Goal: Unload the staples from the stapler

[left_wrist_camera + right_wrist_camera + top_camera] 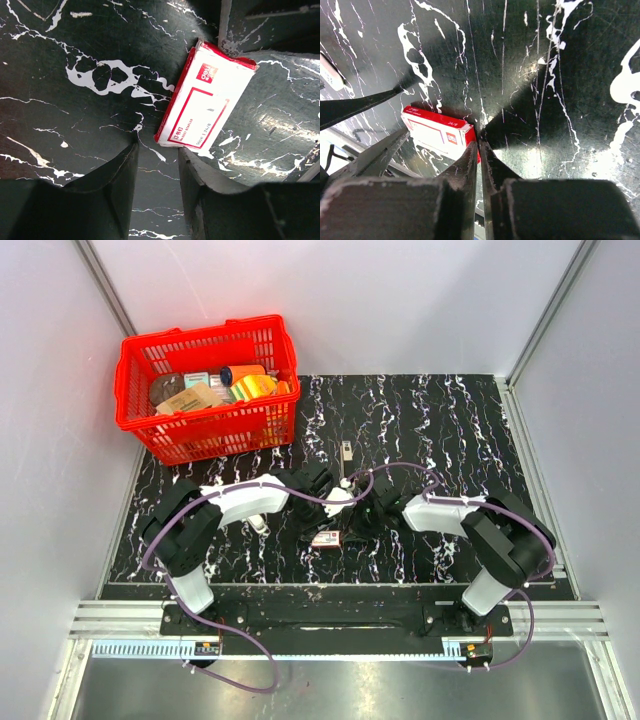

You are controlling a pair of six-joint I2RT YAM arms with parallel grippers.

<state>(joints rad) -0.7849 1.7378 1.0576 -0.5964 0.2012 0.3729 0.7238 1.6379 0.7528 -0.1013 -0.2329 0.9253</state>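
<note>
Our left claw [157, 150] hangs half open and empty, the red-and-white box [202, 100] just ahead of its tips. Our right claw [479, 144] is nearly closed, holding nothing we can see. The stapler [346, 453] lies beyond both; we should pin its base before lifting its top.

the stone-look surface [450, 440] is black, streaked with white marble veins. the slatted plastic basket [210, 430] is bright red; the packets [250, 387] inside it show orange, yellow, tan and brown. the small flat cardboard box [205, 100] is white with red edges, a red outlined rectangle and a red logo square. the small narrow stapler [346, 454] is dark with a pale top strip. the left tool [159, 150] and right tool [479, 145] are matt black.
</note>
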